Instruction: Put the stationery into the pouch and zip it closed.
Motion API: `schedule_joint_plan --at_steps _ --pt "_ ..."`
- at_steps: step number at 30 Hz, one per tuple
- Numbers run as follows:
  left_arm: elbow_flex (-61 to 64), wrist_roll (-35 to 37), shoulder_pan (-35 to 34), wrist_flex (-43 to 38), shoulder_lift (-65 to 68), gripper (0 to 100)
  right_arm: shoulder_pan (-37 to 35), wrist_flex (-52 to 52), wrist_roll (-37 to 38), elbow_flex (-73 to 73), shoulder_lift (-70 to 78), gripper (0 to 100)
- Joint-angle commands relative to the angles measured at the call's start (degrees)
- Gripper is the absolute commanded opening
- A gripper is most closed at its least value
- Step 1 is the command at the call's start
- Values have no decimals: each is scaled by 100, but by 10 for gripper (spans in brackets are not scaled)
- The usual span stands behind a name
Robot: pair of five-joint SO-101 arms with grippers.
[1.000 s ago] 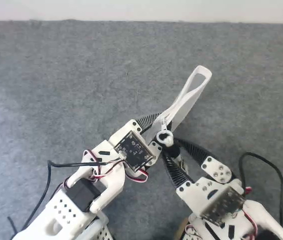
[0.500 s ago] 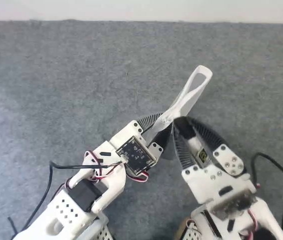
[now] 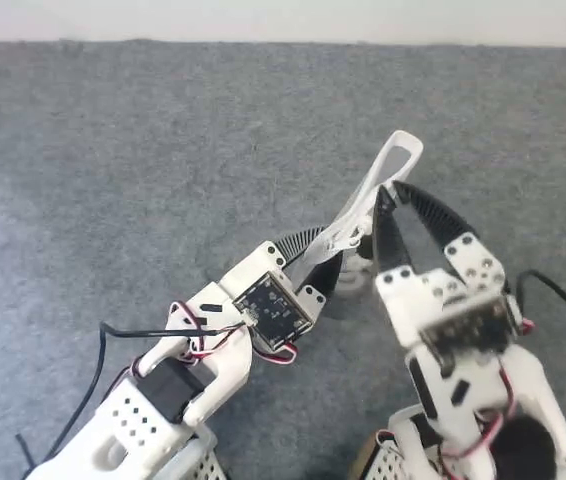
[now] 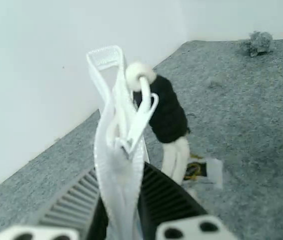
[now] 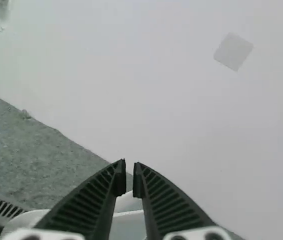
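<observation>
Left pincer (image 4: 123, 202) up close: ribbed black jaws clamped on the white woven pouch (image 4: 117, 145), which stands upright, narrow and loop-topped, above the fuzzy grey surface (image 3: 113, 180). Further on, the right pincer (image 3: 387, 197) is pinched almost closed, tips against the pouch's upper edge, any hold unclear.

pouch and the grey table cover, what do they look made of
The white flat pouch looks like woven mesh fabric, possibly soft plastic, with a matte finish: a fine grid texture shows along its edge in the left wrist view. The grey table cover looks like felt or short-pile carpet, matte, with a fuzzy, speckled surface.
</observation>
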Motion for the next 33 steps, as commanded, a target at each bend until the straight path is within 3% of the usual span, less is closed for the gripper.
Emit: schedule_joint_plan --at_steps 1,8,15,20,24,33 --pt "418 -44 -35 44 193 9 224 -180 -62 -316 497 8" --pt "418 -44 -35 44 193 9 -40 866 -70 -844 532 11" --pt "418 -44 -35 44 193 9 -374 2826 -70 -1978 532 187" --pt "418 -44 -44 44 193 9 -382 3855 237 -2426 585 207" --pt "418 -44 -44 44 193 9 -620 4215 730 -2409 646 208" --pt "418 -35 -26 44 193 9 -998 3952 422 -2444 1631 209"
